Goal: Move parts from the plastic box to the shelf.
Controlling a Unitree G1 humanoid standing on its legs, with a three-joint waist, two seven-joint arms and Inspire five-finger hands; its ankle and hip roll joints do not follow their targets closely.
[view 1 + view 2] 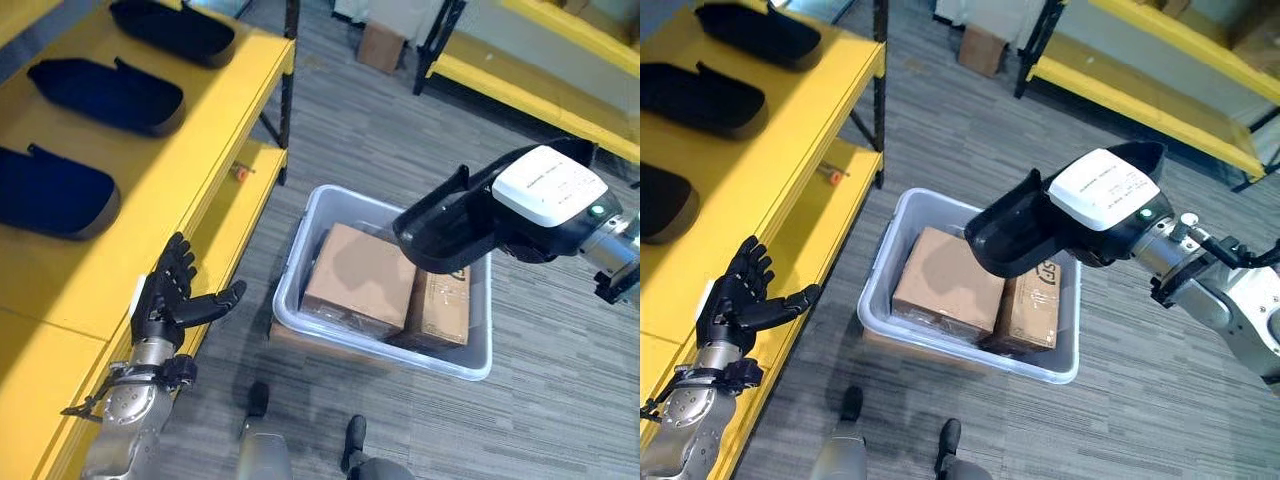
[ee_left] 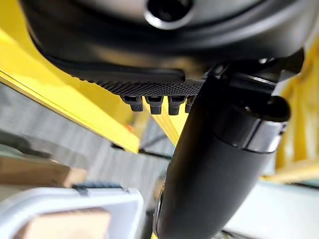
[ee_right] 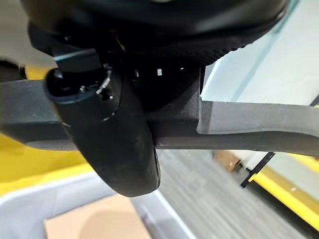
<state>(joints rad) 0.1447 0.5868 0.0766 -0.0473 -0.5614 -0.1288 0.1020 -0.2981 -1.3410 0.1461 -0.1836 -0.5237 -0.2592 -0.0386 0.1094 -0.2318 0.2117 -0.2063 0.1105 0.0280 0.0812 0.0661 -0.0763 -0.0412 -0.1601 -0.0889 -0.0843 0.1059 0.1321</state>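
Black part (image 1: 1030, 232) clasped in right robot hand (image 3: 119, 144) above plastic box (image 1: 300, 250); left robot hand (image 1: 170, 295) released.

Shelf top part-filled, box crowded

Three dark parts (image 1: 105, 95) take the far end of the yellow shelf (image 1: 150, 235); its near end is bare. Cardboard boxes (image 1: 358, 280) fill the plastic box (image 1: 300, 240).

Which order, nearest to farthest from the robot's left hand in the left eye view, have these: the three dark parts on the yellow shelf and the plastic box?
From the left hand, open beside the yellow shelf:
1. Nearest dark part, at the view's left edge.
2. Plastic box, on a cardboard box toward the robot's right, about as near as the first; too close to call.
3. Middle dark part, farther along.
4. Farthest dark part, at the far end.
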